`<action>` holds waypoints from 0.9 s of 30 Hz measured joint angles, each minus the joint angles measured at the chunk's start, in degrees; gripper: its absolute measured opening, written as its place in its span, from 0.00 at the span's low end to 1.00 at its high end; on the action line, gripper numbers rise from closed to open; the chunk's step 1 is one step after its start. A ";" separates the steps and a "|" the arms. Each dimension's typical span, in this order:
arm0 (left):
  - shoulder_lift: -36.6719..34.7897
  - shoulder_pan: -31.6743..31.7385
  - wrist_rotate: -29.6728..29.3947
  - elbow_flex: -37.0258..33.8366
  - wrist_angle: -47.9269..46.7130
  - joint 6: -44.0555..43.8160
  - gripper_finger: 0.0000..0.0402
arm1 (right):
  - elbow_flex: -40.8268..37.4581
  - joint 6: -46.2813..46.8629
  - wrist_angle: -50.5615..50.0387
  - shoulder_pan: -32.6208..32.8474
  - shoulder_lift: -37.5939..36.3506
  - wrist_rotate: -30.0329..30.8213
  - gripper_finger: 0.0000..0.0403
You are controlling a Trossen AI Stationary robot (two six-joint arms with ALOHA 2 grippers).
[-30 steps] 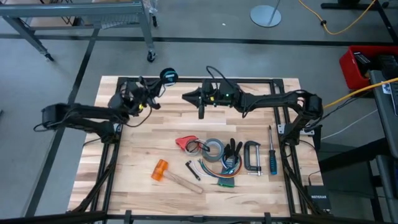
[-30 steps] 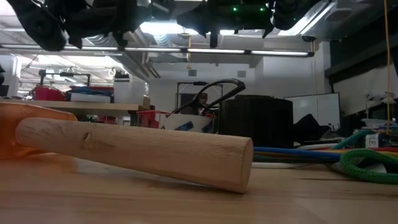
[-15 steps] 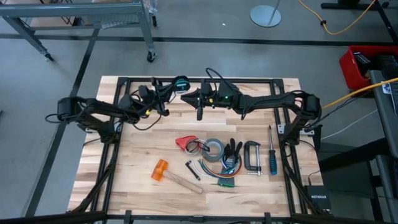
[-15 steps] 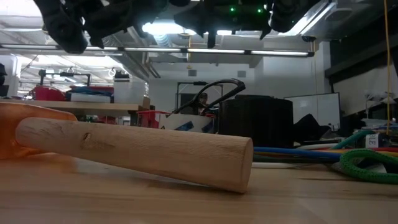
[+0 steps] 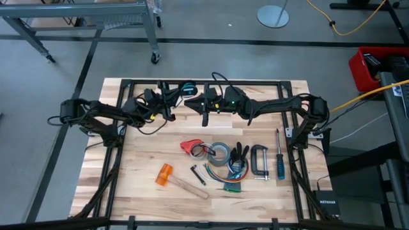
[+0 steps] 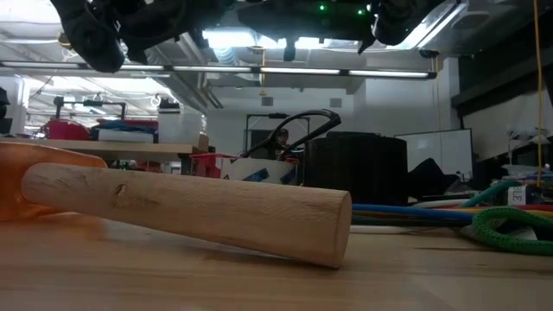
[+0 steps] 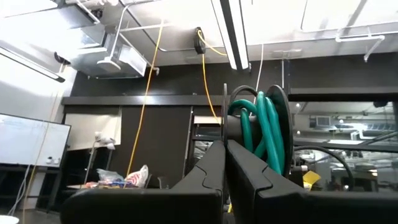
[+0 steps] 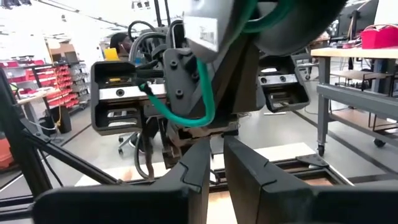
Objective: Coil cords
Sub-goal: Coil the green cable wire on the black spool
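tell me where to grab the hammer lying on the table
Take the hammer by its wooden handle, about midway, coming straight down with the fingers across it. It lies flat and diagonal with bare table on both sides; the orange head looks bulkier.

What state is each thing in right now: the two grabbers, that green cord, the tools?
left gripper: jaws shut, gripping the spool.
black spool of teal-green cord: cord wound on, held above the table.
right gripper: jaws slightly apart, empty, facing the spool.
orange-headed wooden hammer: lying on the table.
grey tape roll: lying flat.
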 joint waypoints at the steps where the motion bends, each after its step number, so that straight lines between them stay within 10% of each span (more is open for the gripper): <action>1: 0.00 -0.22 -0.01 0.00 0.02 0.00 0.00 | 0.00 -0.01 0.08 0.00 0.00 0.04 0.12; 27: 0.02 -1.75 0.15 0.00 -0.04 1.48 0.00 | 0.00 0.03 2.63 2.34 0.00 0.72 0.13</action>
